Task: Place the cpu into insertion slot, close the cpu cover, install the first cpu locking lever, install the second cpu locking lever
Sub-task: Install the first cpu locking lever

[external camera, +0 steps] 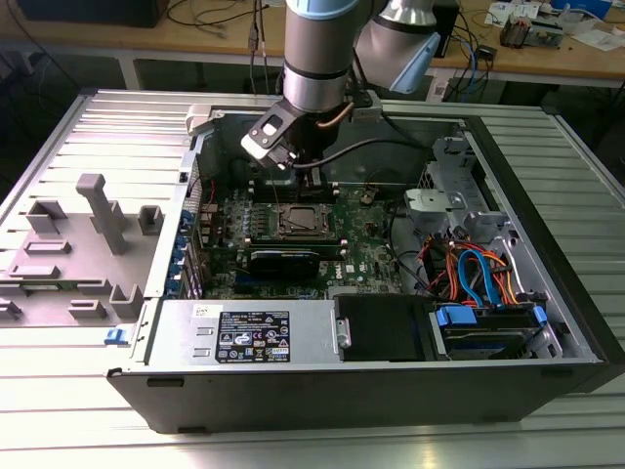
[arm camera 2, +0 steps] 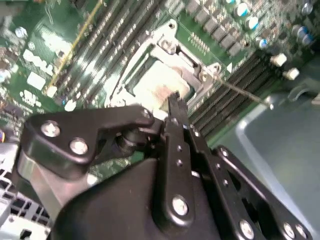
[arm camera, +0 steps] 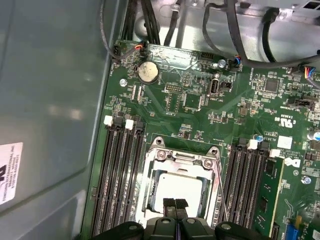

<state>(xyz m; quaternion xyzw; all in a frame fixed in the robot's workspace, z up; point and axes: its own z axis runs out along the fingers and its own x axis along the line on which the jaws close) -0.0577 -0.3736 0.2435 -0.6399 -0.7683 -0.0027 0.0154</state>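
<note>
Cpu seated in slot at mid board; cover appears down over it. One lever stands off the frame, so both latchings are judged outstanding. Claw closed, empty, over the slot's edge.

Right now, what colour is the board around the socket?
The board is green, best seen in the first wrist view.
</note>
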